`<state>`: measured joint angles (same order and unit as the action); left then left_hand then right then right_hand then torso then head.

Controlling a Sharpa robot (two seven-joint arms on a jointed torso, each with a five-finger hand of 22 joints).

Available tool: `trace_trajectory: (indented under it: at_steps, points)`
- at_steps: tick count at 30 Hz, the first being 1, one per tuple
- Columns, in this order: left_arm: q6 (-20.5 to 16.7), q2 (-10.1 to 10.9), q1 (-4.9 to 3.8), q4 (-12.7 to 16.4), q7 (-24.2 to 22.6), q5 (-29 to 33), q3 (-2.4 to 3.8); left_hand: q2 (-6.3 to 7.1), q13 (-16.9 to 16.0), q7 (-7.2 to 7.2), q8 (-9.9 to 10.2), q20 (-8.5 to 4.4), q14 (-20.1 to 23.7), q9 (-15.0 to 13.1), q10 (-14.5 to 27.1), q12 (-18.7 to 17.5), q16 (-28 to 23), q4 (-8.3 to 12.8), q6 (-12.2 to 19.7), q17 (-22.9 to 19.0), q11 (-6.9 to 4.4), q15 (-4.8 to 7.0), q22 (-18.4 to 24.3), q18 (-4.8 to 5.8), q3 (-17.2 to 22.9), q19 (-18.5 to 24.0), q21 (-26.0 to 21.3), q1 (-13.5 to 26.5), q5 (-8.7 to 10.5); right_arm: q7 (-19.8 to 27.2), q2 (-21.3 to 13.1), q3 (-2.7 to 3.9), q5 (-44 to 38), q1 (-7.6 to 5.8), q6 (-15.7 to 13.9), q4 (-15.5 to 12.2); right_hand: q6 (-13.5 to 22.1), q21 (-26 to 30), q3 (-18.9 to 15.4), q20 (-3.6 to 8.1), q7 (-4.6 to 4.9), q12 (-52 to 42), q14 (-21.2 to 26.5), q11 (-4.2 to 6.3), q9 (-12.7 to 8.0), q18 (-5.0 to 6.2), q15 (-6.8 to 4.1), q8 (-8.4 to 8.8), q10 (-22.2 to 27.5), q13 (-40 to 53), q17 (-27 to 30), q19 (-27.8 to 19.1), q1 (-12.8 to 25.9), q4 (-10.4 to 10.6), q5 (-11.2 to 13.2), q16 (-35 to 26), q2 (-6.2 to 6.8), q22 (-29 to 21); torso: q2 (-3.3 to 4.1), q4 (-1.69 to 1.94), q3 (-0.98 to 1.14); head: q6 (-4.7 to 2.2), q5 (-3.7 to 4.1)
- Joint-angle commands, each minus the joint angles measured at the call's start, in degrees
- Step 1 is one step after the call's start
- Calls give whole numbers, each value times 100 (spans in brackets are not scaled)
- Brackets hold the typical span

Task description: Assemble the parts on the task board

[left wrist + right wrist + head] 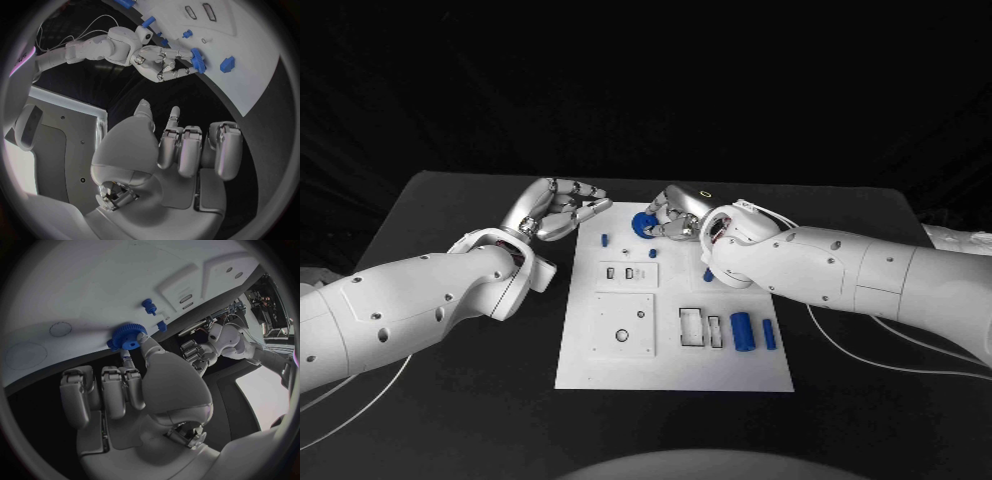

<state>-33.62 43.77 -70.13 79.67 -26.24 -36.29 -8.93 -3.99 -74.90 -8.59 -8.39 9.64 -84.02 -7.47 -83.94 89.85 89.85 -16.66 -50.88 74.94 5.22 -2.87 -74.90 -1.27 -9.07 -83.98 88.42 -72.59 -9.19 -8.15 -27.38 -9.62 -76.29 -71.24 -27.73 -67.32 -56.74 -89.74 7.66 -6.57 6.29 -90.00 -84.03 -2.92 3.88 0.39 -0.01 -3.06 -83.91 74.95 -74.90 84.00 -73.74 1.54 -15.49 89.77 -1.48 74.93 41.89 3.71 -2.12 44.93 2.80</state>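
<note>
The white task board (675, 365) lies in the middle of the table. My right hand (672, 214) is over its far edge and pinches a blue gear (645, 224) between thumb and finger; the right wrist view shows the gear (129, 335) close against the board, contact unclear. Beside the board's far left corner, my left hand (561, 209) hovers with fingers curled in and nothing in it (184, 150). A small blue peg (606, 240) stands near the gear. Two blue cylinders (741, 331) lie at the board's right.
The board carries a raised square plate (623, 323) with a hole, and rectangular slots (692, 326). Another blue piece (708, 274) peeks from under my right forearm. Cables (877, 355) trail over the black table on both sides.
</note>
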Motion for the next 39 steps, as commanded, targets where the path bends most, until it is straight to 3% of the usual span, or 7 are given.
trace_trajectory:
  at_steps: [1,10,20,23,27,34,39]
  points:
    - [-1,-14,-2,6,-68,-17,4,-64,-1510,-4,39,-38,-598,-6,-606,15,15,-2,-9,1506,-38,50,-1182,19,-43,-89,-7,-5,-27,-82,13,-15,-70,22,214,8,193,-26,58,56,-36,0,-597,90,-17,-39,-57,-43,-609,1505,-1510,600,40,-3,63,23,69,1507,3,0,-4,5,-2]
    - [1,-25,-2,-4,-69,-17,4,-64,-1510,-4,39,-38,-598,-6,-606,15,15,-2,-9,1506,-38,50,-1182,19,-43,-89,-7,-5,-27,-81,31,-15,-73,21,222,23,1335,-26,136,211,-328,0,-597,291,-31,-39,-214,-29,-609,1505,-1510,600,90,-40,253,23,123,1507,3,7,-3,-11,-6]
    - [2,-33,-2,-15,-71,-17,4,-64,-1510,-4,39,-38,-598,-6,-606,15,15,-2,-9,1506,-38,50,-1182,19,-43,-89,-7,-5,-27,44,-57,-14,-47,9,-80,-84,937,-26,168,270,-338,0,-597,344,43,-39,-271,-153,-609,1505,-1510,600,123,-39,253,23,110,1507,-3,-7,0,-9,-23]
    - [4,-31,-2,-25,-68,-24,4,-64,-1510,-4,39,-38,-598,-6,-606,15,15,-2,-9,1506,-38,50,-1182,19,-43,-89,-7,-5,-27,131,-129,-13,6,-22,-290,-180,757,-26,185,292,-314,0,-597,351,68,-39,-288,-210,-609,1505,-1510,600,155,-22,249,23,105,1507,-8,-23,1,-6,-9]
    - [7,-58,-2,-50,-73,-30,4,-64,-1510,-4,39,-38,-598,-6,-606,15,15,-2,-9,1506,-38,50,-1182,19,-43,-89,-7,-5,-27,278,-350,-13,188,-104,-561,-442,541,-26,185,297,-229,0,-597,314,90,-39,-282,-264,-609,1505,-1510,600,251,41,245,23,112,1507,1,2,-1,-21,10]
    - [17,-93,-2,-77,-73,-33,4,-64,-1510,-4,39,-38,-598,-6,-606,15,15,-2,-9,1506,-38,50,-1182,19,-43,-89,-7,-5,-27,474,-1086,-15,683,-363,-833,-1122,368,-26,95,197,-16,0,-597,144,111,-39,-136,-266,-609,1505,-1510,600,470,174,296,23,203,1507,-12,-18,-4,-22,-22]
    - [20,-103,-1,-103,-75,-34,3,-64,-1510,-4,39,-38,-598,-6,-606,15,15,-2,-9,1506,-38,50,-1182,19,-43,-89,-7,-5,-27,415,-1657,-19,764,-464,-788,-1506,375,-26,28,110,104,0,-597,34,117,-39,-36,-216,-609,1505,-1510,600,550,206,317,23,287,1507,-27,-34,-6,-30,37]
